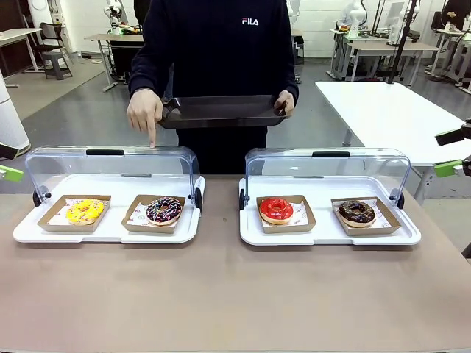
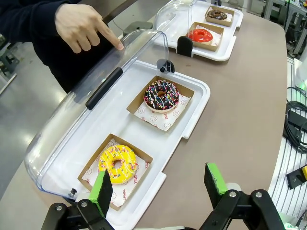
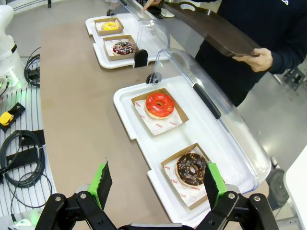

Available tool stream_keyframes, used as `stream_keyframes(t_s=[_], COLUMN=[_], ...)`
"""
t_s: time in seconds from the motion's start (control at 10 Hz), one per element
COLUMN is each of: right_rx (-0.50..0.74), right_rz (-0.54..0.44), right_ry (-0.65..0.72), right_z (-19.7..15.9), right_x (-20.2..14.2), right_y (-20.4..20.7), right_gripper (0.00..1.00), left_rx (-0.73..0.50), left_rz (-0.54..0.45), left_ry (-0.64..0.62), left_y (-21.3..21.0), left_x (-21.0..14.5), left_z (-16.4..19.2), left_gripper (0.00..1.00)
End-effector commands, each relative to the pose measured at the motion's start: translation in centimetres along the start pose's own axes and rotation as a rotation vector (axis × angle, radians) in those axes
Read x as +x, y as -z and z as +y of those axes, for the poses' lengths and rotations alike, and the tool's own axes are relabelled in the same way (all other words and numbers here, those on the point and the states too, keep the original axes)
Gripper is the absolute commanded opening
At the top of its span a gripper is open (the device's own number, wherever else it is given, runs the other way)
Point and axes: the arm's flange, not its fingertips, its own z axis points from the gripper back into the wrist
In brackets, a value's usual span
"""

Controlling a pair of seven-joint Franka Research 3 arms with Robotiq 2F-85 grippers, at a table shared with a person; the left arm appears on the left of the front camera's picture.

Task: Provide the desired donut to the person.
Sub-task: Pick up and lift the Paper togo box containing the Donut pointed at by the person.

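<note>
Brown tabletop (image 1: 221, 294), two white display trays set side by side on it, left tray (image 1: 116, 228), right tray (image 1: 322, 232), strip of bare tabletop between them, clear domed lid (image 1: 110, 165) raised open at each far edge.

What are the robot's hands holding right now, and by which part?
Nothing: left hand and right hand are open and empty. The person's hand grips the dark tray by one end.
</note>
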Motion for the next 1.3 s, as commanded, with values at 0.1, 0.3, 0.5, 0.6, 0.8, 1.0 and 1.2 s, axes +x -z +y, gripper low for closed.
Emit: stream_keyframes(t_s=[0.1, 0.3, 0.5, 0.6, 0.8, 1.0, 1.2], right_rx=[0.006, 0.006, 0.006, 0.006, 0.006, 0.006, 0.006], right_rz=[-0.018, -0.018, -0.018, -0.018, -0.018, -0.018, -0.018], right_ry=[0.001, 0.001, 0.001, 0.001, 0.001, 0.001, 0.001], right_z=[-0.2, -0.2, -0.2, -0.2, -0.2, -0.2, -0.2], right_x=[0.0, 0.0, 0.0, 0.0, 0.0, 0.0, 0.0], right_y=[0.2, 0.2, 0.2, 0.2, 0.2, 0.2, 0.2], right_gripper=[1.0, 1.0, 1.0, 1.0, 1.0, 1.0, 1.0], left_rx=[-0.003, -0.001, -0.064, -0.11, -0.153, -0.123, -0.049], left_rz=[-0.012, 0.055, 0.197, 0.26, 0.379, 0.408, 0.465], left_ry=[0.01, 0.035, 0.126, 0.198, 0.329, 0.351, 0.44], left_y=[0.0, 1.7, 7.1, 9.9, 15.8, 21.1, 23.9], left_x=[-0.2, 1.7, 4.2, 4.4, 4.3, 3.9, 4.1], left_z=[0.2, -1.0, -2.4, -2.9, -4.4, -3.7, -3.4], left_gripper=[1.0, 1.0, 1.0, 1.0, 1.0, 1.0, 1.0])
